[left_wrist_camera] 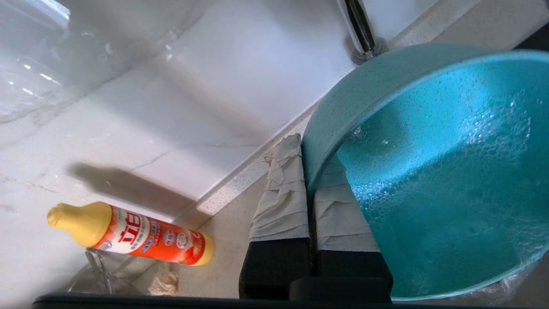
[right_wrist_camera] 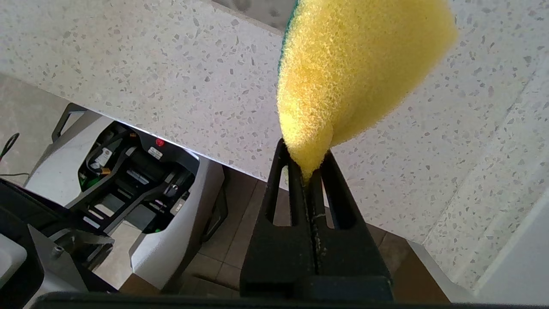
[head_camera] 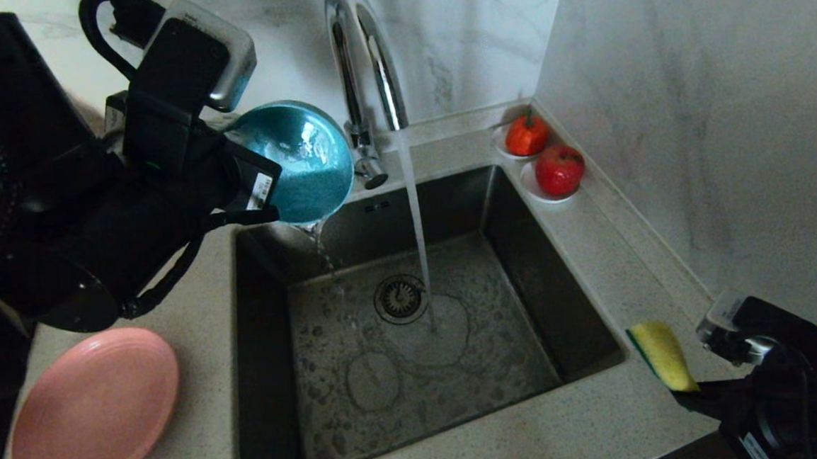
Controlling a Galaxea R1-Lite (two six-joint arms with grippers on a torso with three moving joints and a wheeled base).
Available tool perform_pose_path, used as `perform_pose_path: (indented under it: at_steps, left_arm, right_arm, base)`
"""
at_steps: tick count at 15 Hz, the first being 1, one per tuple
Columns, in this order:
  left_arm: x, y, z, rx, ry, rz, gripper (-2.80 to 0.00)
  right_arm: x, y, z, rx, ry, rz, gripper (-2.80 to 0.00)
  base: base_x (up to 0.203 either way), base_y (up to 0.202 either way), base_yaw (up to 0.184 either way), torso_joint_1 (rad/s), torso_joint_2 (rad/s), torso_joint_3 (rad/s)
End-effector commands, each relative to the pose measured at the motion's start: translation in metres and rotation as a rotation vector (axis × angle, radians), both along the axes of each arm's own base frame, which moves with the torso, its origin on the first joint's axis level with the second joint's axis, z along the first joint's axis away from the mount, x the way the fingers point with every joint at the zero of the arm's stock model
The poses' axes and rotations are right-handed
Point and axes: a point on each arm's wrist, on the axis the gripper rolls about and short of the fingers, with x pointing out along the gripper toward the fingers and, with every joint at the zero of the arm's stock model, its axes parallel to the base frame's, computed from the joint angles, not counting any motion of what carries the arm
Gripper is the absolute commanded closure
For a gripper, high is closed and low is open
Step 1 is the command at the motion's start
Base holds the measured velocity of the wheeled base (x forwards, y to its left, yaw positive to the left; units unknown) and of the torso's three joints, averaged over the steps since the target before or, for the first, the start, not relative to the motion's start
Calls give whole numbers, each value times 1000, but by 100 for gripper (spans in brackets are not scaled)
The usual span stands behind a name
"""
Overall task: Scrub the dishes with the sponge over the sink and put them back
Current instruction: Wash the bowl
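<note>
Home-type kitchen. Steel sink (head_camera: 414,314) set in speckled stone counter (head_camera: 604,416), chrome gooseneck tap (head_camera: 363,62) running. Marble-look wall tiles (head_camera: 691,98) behind. Dish soap bottle (left_wrist_camera: 133,235) by wall, pink plate (head_camera: 93,412) on counter, 2 saucers w/ red fruit (head_camera: 544,157) in corner.
</note>
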Motion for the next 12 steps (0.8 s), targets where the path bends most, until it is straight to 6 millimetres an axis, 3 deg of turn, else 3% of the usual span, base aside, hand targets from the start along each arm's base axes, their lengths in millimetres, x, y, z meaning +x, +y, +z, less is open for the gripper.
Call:
perform_pose_path:
  at_steps: [1, 6, 12]
  left_arm:
    - [0, 0, -18, 25, 20, 3, 0]
    - [0, 0, -50, 6, -30, 8, 0]
    - [6, -4, -70, -76, -151, 13, 0]
  right_arm:
    - [1, 1, -1, -3, 8, 5, 0]
    - [5, 0, -2, 3, 20, 2, 0]
    - [8, 0, -2, 3, 20, -2, 0]
  base:
    - [0, 0, 0, 0, 0, 0]
    - [0, 0, 0, 0, 0, 0]
    - [0, 0, 0, 0, 0, 0]
